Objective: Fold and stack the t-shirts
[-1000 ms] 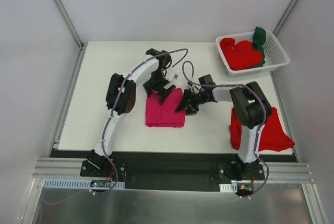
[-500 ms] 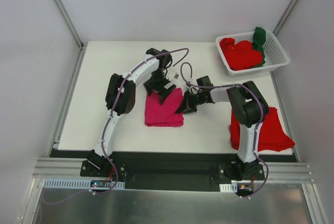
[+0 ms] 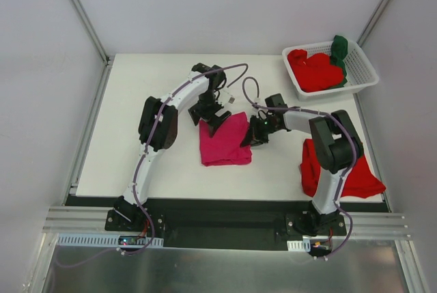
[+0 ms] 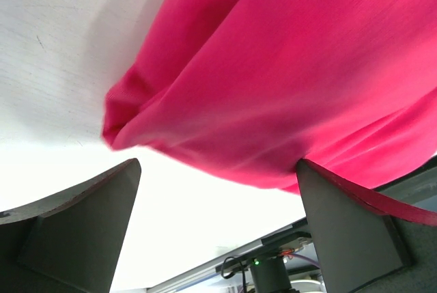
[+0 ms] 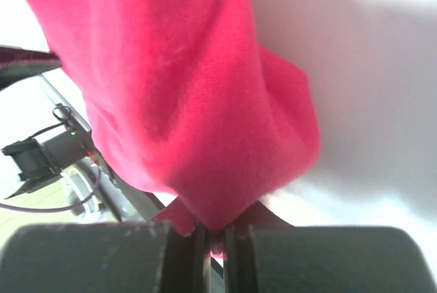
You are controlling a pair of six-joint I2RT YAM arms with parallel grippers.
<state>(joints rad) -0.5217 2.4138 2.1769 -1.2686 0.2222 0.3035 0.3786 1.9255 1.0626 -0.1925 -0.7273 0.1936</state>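
A folded magenta-pink t-shirt [image 3: 224, 141] lies mid-table. My right gripper [image 3: 250, 137] is shut on its right edge; in the right wrist view the pink cloth [image 5: 191, 102] is pinched between the closed jaws of that gripper [image 5: 215, 238]. My left gripper [image 3: 210, 119] hovers open over the shirt's far left corner, its fingers [image 4: 82, 225] spread wide with the pink fabric [image 4: 287, 88] just beyond them and nothing held. A red t-shirt [image 3: 345, 170] lies at the table's right front. More red shirts [image 3: 314, 71] and a dark green one [image 3: 339, 50] fill the basket.
The white slotted basket [image 3: 365, 67] stands at the back right corner of the table. The right arm's upper link stands over the red shirt at the front right. White enclosure walls surround the table on three sides.
The right gripper closed on the pink shirt's right edge and pulled it a little to the right. The left gripper stayed open in place.
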